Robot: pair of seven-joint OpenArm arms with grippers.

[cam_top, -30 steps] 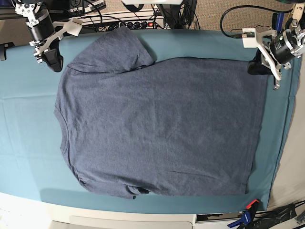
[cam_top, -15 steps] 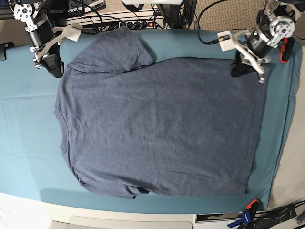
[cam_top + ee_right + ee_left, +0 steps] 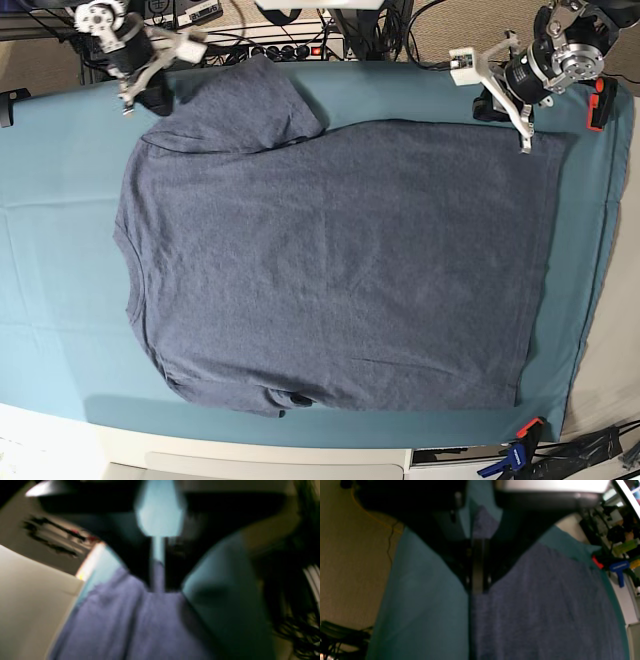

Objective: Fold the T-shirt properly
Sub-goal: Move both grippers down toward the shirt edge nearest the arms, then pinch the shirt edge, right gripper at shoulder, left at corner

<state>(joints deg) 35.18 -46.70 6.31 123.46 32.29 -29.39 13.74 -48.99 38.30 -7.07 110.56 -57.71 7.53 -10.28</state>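
The T-shirt (image 3: 330, 260) lies flat on the teal surface (image 3: 60, 250). The left hand (image 3: 508, 118), fingers together, hovers at its far right corner. The right hand (image 3: 143, 95), also closed, is by the far-left sleeve.

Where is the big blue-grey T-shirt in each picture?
Base: the large blue-grey cotton T-shirt fills the middle, lying flat.
Left wrist: it fills the lower right, below the dark claw.
Right wrist: blurry, lower middle.
Shared landmark: the teal table cloth under the shirt appears in all three.
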